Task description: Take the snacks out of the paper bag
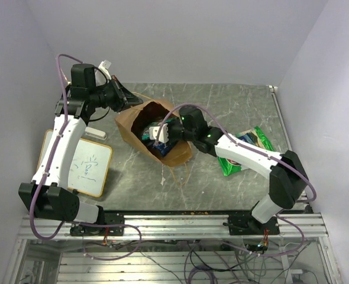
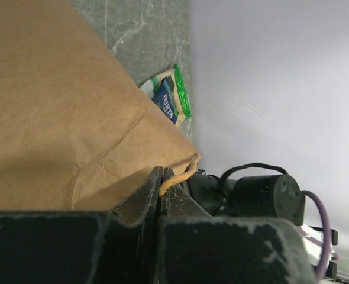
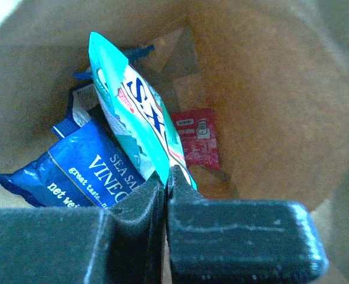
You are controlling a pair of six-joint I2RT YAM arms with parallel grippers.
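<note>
Right wrist view, Obs. 1: what is noted at the right gripper (image 3: 165, 177)?

Obs. 2: Jaws are seen pressed together on the lower edge of a teal-white packet (image 3: 133, 112). The packet is held upright ahead of the fingers, inside the paper bag (image 3: 269, 89).

Obs. 1: Around the fingers?

Obs. 2: A blue packet (image 3: 80, 171) with white print is recorded just left of the fingers, touching the held one. A small red packet (image 3: 197, 139) is seen farther ahead and slightly right, flat against the bag's inner wall. More blue is glimpsed behind the held packet; what it is cannot be told.

Obs. 1: Left gripper (image 2: 161, 189)?

Obs. 2: Fingers are closed on the string handle (image 2: 177, 177) at the bag's rim. Brown bag wall fills the view ahead and to the left. Past the bag's edge, a green packet (image 2: 181, 94) is noted lying on the table (image 2: 133, 29), with a blue-labelled one against it.

Obs. 1: Top view?

Obs. 2: The bag mouth is seen open toward the camera, with the right gripper reaching into it and the left at its far rim. A whiteboard (image 1: 89, 168) is logged beside the left arm.
</note>
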